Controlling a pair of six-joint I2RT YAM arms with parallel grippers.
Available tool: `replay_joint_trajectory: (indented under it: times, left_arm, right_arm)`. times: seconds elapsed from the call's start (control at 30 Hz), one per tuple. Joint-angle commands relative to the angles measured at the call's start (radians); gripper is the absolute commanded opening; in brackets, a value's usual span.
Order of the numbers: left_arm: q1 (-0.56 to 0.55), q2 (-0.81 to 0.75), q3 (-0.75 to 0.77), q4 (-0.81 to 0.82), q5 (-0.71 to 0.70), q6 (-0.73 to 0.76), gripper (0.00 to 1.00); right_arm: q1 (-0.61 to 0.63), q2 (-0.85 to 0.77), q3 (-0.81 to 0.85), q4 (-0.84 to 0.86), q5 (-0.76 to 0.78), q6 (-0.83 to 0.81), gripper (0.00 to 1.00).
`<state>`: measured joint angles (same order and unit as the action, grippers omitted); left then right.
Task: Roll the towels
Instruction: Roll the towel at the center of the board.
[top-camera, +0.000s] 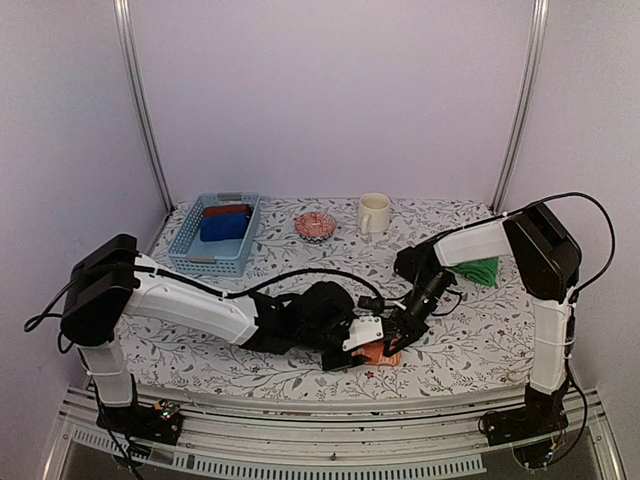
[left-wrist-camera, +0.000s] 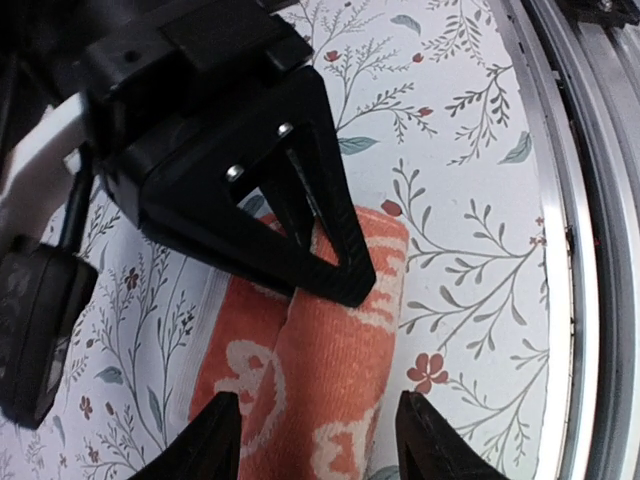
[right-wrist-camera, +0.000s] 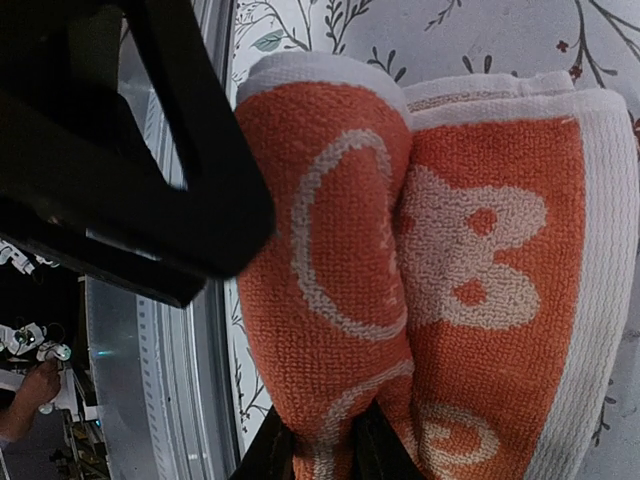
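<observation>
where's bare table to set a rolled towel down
Free: strip in front of the dish and mug; patch between the green towel and the front edge. Crowded: front middle, left claw and right claw at the orange towel.

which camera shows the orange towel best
right wrist: the orange towel fills the frame, partly rolled, prints and pale edging sharp. left wrist shows it partly behind the right fingers; top external shows only a small orange sliver.

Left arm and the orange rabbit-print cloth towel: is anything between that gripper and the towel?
Nothing visible blocks it. The left gripper stands open astride one end of the orange rabbit-print cloth towel. The right gripper is shut on a fold at the towel's other end, crowding that end only.
</observation>
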<state>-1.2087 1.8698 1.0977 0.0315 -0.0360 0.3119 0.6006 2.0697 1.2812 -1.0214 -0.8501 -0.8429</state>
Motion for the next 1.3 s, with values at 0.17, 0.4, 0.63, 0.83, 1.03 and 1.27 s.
replay_joint_trajectory:
  times: [0.17,0.4,0.63,0.83,1.03,1.27]
  left_arm:
    - [-0.011,0.203,0.18,-0.175,0.054,0.088,0.45]
    - [-0.008,0.22,0.205,-0.219,0.022,0.041,0.28]
    - [0.057,0.236,0.277,-0.382,0.27,-0.111,0.21]
    - [0.162,0.373,0.424,-0.545,0.535,-0.261,0.2]
    - [0.231,0.451,0.491,-0.564,0.688,-0.384,0.19]
    - [0.255,0.49,0.531,-0.564,0.772,-0.432,0.19]
  right_arm:
    - [0.011,0.032,-0.005,-0.04,0.076,-0.008,0.22]
    - [0.005,-0.166,0.009,-0.084,0.071,0.002,0.37]
    - [-0.001,-0.484,-0.133,0.115,0.214,0.115,0.41]
    - [0.028,-0.712,-0.39,0.321,0.375,0.094,0.39]
    - [0.131,-0.751,-0.515,0.417,0.527,0.067,0.39]
    - [0.188,-0.749,-0.537,0.489,0.546,0.075,0.43]
